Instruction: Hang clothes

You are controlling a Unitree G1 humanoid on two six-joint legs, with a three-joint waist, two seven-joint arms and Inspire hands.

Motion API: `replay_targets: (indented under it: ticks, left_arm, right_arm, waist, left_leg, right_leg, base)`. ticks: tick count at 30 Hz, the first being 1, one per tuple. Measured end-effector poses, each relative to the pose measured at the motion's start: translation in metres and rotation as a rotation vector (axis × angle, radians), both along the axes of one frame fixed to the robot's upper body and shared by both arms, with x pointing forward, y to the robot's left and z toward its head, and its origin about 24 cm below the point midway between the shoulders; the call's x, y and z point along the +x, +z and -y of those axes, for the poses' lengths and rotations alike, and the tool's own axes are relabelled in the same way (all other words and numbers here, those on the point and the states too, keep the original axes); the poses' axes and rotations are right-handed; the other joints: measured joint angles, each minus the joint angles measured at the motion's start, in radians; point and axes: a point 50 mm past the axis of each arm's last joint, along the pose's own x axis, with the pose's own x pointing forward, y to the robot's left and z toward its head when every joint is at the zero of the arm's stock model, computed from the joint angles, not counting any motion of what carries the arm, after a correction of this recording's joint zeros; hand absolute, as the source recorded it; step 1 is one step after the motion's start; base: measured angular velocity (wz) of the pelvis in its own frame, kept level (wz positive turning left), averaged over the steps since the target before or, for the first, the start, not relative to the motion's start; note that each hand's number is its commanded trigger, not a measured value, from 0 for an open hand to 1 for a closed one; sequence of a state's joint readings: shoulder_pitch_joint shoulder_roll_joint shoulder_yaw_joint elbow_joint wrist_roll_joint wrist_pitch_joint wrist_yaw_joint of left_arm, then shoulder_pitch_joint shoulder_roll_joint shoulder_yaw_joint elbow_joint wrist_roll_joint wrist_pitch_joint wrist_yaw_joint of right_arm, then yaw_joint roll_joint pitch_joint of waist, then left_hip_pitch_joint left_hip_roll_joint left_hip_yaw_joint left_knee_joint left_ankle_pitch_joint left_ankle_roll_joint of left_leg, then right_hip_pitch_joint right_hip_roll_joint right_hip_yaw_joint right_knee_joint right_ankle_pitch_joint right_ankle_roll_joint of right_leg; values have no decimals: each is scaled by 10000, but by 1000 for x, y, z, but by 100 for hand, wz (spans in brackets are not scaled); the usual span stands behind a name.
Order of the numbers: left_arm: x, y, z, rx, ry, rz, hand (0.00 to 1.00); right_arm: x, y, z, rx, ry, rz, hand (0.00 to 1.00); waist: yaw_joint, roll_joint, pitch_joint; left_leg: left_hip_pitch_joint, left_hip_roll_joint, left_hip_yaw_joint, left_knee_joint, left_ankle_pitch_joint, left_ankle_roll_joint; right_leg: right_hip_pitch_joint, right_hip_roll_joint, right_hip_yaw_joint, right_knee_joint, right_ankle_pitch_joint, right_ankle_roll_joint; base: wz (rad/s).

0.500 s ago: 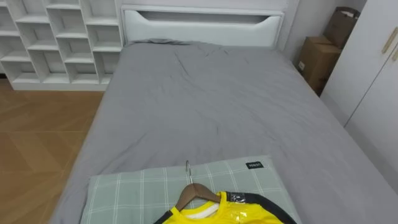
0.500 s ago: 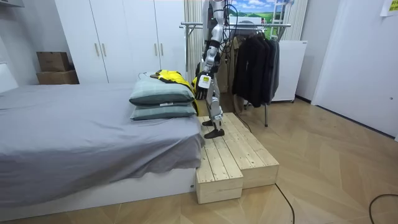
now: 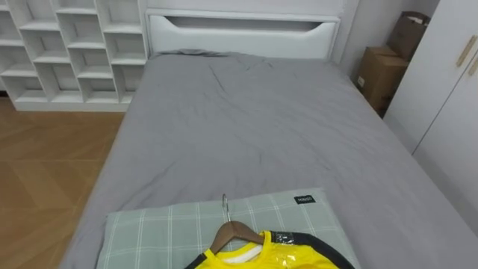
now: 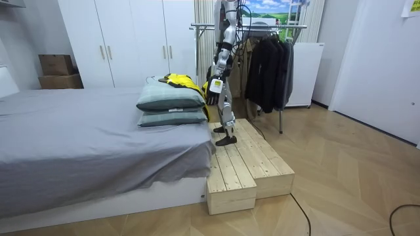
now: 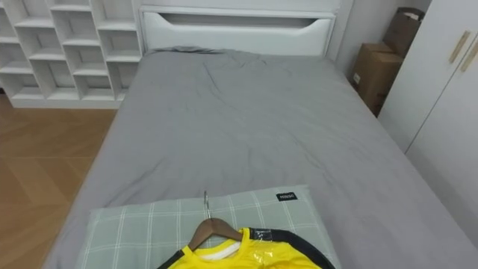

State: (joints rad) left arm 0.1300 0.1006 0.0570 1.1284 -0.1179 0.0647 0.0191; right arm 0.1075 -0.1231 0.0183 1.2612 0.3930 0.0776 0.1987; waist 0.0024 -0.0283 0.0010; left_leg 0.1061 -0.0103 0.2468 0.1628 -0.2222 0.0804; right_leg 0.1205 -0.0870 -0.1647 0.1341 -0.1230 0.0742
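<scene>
A yellow shirt (image 3: 269,258) with dark trim lies on a wooden hanger (image 3: 231,232), whose metal hook (image 3: 225,203) points toward the headboard. Both rest on a green checked pillow (image 3: 164,224) at the foot of the bed. In the room view the shirt (image 4: 180,80) tops two stacked pillows (image 4: 172,98). I stand on a wooden platform (image 4: 246,164) at the bed's foot, facing the bed. My left hand (image 4: 212,86) hangs by my side near the pillows.
The grey bed (image 3: 254,127) stretches ahead to a white headboard (image 3: 239,33). White shelves (image 3: 67,52) stand at the left, with cardboard boxes (image 3: 381,71) and a wardrobe (image 3: 448,97) at the right. Behind me a clothes rack (image 4: 262,27) holds dark garments (image 4: 269,65).
The eye view has shifted a little, so the bed sits slightly lower in the picture. The shirt, hanger and my stance are unchanged.
</scene>
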Motion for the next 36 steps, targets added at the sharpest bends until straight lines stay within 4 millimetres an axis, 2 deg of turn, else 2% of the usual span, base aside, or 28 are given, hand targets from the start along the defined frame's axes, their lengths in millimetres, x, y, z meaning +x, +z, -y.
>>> replay_targets:
  ticks: [18,21,31,36]
  left_arm:
    - [-7,0,-5,670,465,-115,0]
    - [-12,1,-10,1107,873,-210,0]
    - [-50,8,-38,3298,2655,-1250,0]
    - [-42,16,-53,4409,3286,-859,0]
  right_arm:
    - [0,0,0,-208,12,86,0]
    - [0,0,1,-232,3,88,0]
    - [-2,0,4,-352,-38,2,0]
    - [-1,1,6,-391,-30,27,0]
  waist:
    - [23,33,-5]
    - [33,46,-1]
    - [24,224,39]
    - [44,310,33]
  left_leg:
    - [96,11,3,-19,-16,-25]
    - [112,13,20,-39,-18,-28]
    - [300,13,-117,-110,-54,-74]
    - [296,10,-128,-95,-52,-72]
  right_leg:
    - [88,14,-3,2,0,0]
    - [91,20,122,-3,-1,0]
    - [346,37,79,-22,-32,1]
    - [339,32,-27,-18,-33,0]
  base:
    - [0]
    - [0]
    - [4]
    - [0]
